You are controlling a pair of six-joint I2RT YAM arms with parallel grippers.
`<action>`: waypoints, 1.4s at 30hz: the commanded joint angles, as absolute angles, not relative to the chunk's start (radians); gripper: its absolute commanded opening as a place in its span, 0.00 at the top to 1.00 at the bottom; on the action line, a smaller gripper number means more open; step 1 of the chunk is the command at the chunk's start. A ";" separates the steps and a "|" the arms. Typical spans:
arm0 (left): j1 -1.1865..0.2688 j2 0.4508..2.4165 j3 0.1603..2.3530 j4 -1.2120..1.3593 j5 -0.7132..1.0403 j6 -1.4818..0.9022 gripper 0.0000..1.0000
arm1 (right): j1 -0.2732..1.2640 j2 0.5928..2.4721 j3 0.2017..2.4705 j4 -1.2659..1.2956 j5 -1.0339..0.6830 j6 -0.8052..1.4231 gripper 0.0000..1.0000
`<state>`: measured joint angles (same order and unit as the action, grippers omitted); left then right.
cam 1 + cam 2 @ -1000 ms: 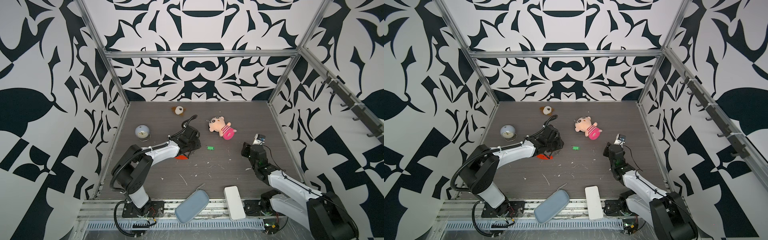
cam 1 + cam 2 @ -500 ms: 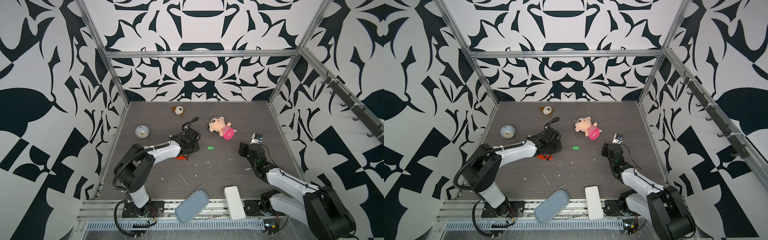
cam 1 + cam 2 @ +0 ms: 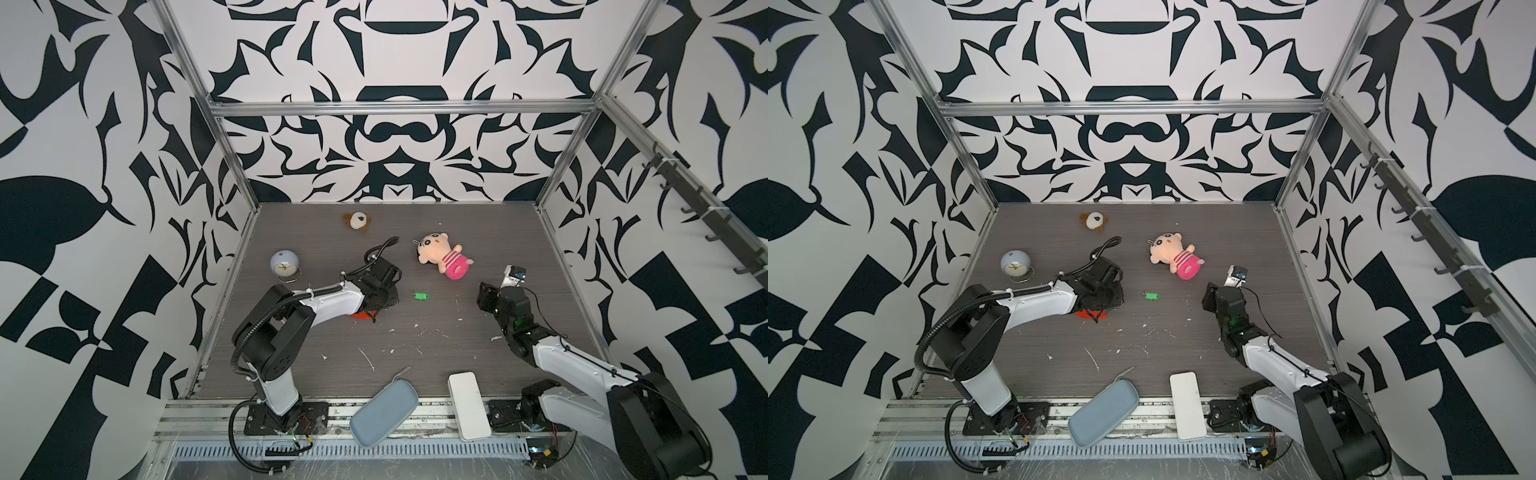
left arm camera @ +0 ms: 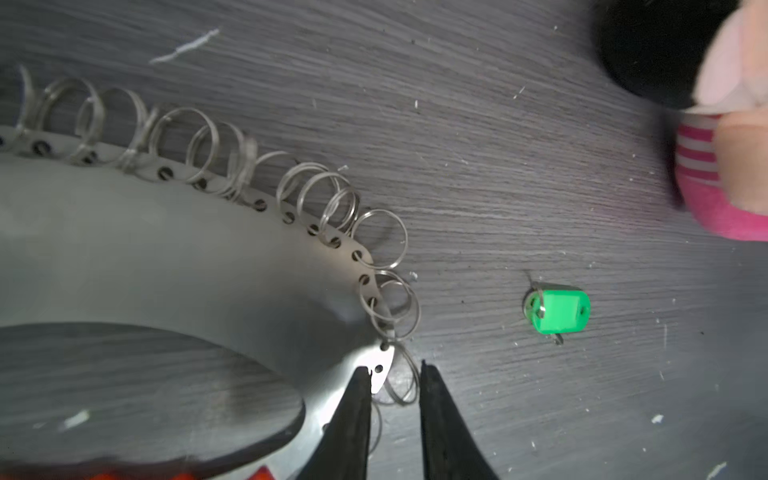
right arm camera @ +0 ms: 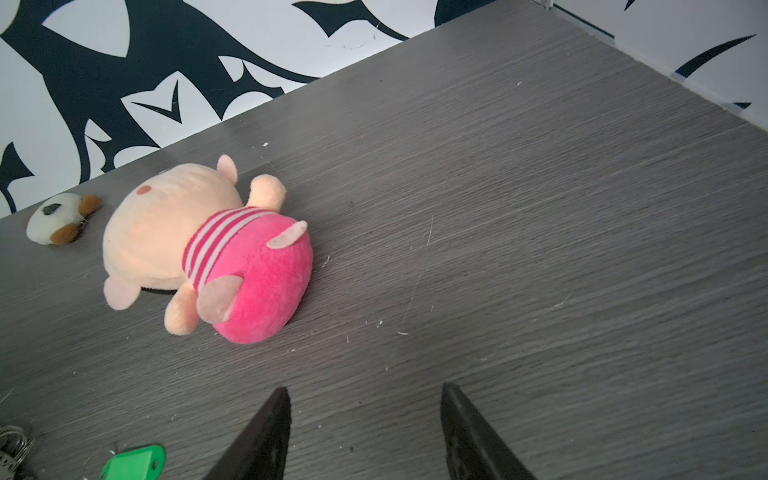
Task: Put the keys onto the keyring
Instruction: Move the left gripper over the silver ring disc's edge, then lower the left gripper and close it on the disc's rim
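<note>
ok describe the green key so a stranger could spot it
Start at the grey table, then find the pink striped plush doll. On its near side lies the key: tiny, the only bright green thing, with a silver end.

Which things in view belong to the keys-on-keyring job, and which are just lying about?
Job: small green plastic key with a silver end; large keyring of silver metal rings with a red segment; left gripper part open over its end; right gripper, open.
Lying about: pink striped plush doll; small brown-white plush head; pale blue round clock; grey-blue oval case; white flat box; white scraps.
</note>
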<state>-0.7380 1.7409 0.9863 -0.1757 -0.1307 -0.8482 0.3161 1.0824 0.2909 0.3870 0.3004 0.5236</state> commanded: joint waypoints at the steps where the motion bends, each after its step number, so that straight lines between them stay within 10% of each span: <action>1: -0.736 1.754 0.964 -0.177 -0.148 -0.858 0.75 | 0.321 1.063 0.298 0.427 0.319 0.522 0.39; 13: -0.736 1.743 0.980 -0.181 -0.144 -0.869 0.72 | 0.322 1.060 0.297 0.426 0.321 0.526 0.40; 21: -0.777 1.690 1.021 -0.244 -0.206 -0.879 0.48 | 0.321 1.063 0.300 0.425 0.310 0.526 0.40; 42: -0.818 1.780 1.098 -0.365 -0.317 -0.857 0.64 | 0.322 1.071 0.304 0.419 0.314 0.531 0.40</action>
<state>-0.8185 1.7782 1.1168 -0.3351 -0.2996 -0.8547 0.3161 1.0725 0.2905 0.3866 0.3027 0.5243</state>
